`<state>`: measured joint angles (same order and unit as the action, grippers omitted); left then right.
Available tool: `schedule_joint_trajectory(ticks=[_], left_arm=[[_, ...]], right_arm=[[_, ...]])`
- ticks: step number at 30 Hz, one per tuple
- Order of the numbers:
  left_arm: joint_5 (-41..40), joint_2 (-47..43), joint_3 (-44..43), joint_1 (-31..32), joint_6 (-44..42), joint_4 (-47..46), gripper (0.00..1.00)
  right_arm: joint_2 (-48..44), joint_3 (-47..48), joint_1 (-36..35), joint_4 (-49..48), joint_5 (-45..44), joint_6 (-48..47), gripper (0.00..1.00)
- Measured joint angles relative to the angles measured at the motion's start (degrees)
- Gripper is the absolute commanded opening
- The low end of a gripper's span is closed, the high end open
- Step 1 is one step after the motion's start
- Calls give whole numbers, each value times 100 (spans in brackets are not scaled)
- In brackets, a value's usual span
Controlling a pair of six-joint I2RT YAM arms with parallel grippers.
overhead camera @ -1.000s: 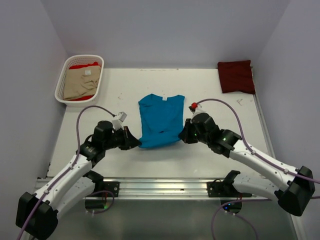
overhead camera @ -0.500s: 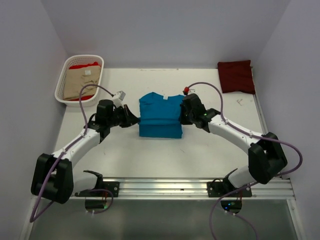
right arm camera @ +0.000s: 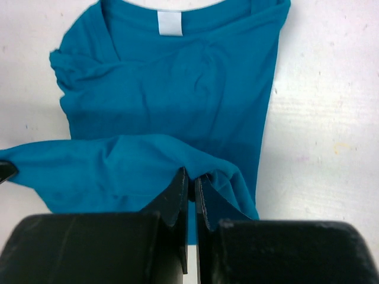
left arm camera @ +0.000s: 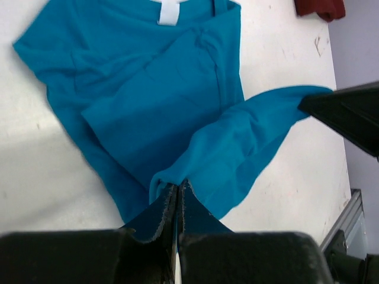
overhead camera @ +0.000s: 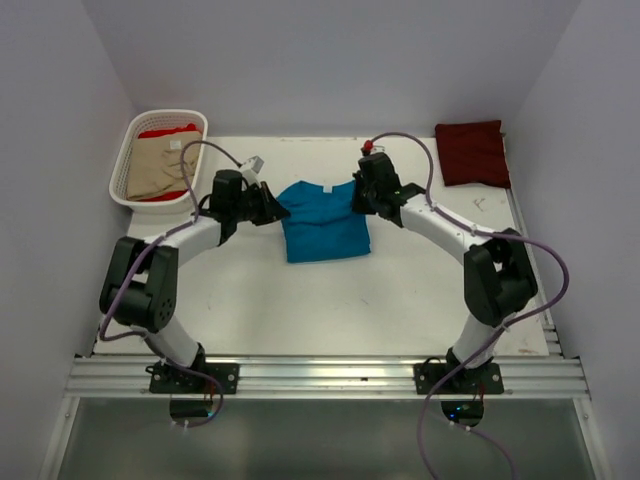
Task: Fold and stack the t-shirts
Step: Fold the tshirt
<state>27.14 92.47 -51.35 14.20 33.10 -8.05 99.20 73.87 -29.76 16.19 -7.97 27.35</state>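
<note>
The black left fingers, ridged along their inner edges, are pressed almost together on a lifted fold of the soft teal-blue cloth t-shirt. The right fingers pinch the other end of the same raised hem just as tightly. Beyond both pairs the shirt lies flat and faintly creased on the scuffed white counter, with its white neck label farthest away. Well out past the left fingers, a white slotted plastic basket holds a beige t-shirt over a bright red t-shirt. Far beyond the right fingers lies a folded dark maroon t-shirt.
</note>
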Motion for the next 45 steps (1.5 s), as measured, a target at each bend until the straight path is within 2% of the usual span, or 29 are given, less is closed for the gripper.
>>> schedule_joint_trajectory(ticks=[4, 5, 6, 7, 8, 11, 12, 14, 18, 24, 28, 33, 34, 35, 36, 37, 39, 41, 42, 43, 45], left_arm=[[68, 1051, -1049, -133, 7, -48, 0], [74, 1373, -1412, -186, 9, -48, 6], [83, 1687, -1821, -236, 4, -22, 34], [55, 2011, -2245, -289, -17, 39, 61], [2, 2332, -2708, -345, -17, 57, 100], [-122, 2903, -3620, -542, 142, 74, 100], [-149, 2924, -3687, -625, 177, 70, 100], [-221, 2835, -3687, -772, 184, 33, 100], [-293, 2376, -3298, -929, 181, -81, 100], [-20, 2004, -2905, -885, 173, -177, 100], [214, 1969, -2439, -881, 103, -66, 100], [254, 1801, -1543, -881, -129, 227, 100], [323, 1733, -1329, -881, -133, 223, 100], [448, 1676, -1123, -881, -122, 186, 100], [592, 1644, -953, -881, -105, 120, 100], [769, 1633, -809, -883, -66, 13, 100], [1132, 1633, -595, -887, 66, -256, 100], [1381, 1635, -498, -894, 188, -479, 100], [1462, 1644, -498, -894, 236, -531, 100], [1541, 1657, -511, -894, 251, -605, 100], [1637, 1757, -647, -894, 269, -610, 100]], right_arm=[[802, 997, 111, 107, -7, -11, 0], [1152, 1471, 144, 229, -9, -24, 6], [1545, 1998, 184, 273, -2, -42, 47], [1976, 2573, 223, 378, 7, -22, 71], [2498, 3359, 273, 562, 22, -35, 85], [3943, 5560, 466, 918, 146, -79, 98], [4133, 5842, 518, 979, 144, -107, 99], [4162, 5737, 632, 1029, 122, -162, 99], [3324, 4229, 785, 822, 33, -247, 99], [1928, 2557, 730, 343, 2, -302, 97], [1303, 1886, 699, 114, 24, -295, 95], [1172, 1276, 776, 50, 315, -125, 88], [1172, 1095, 809, 33, 490, -44, 61], [1158, 866, 861, -48, 776, 28, 28], [1130, 590, 922, -208, 1054, 144, 10], [1091, 299, 988, -387, 1338, 315, 0], [966, -254, 1113, -688, 1775, 575, 0], [881, -560, 1220, -710, 2048, 708, 7], [879, -553, 1248, -680, 2124, 732, 16], [879, -516, 1268, -673, 2153, 734, 28], [879, -332, 1268, -627, 2264, 684, 39]])
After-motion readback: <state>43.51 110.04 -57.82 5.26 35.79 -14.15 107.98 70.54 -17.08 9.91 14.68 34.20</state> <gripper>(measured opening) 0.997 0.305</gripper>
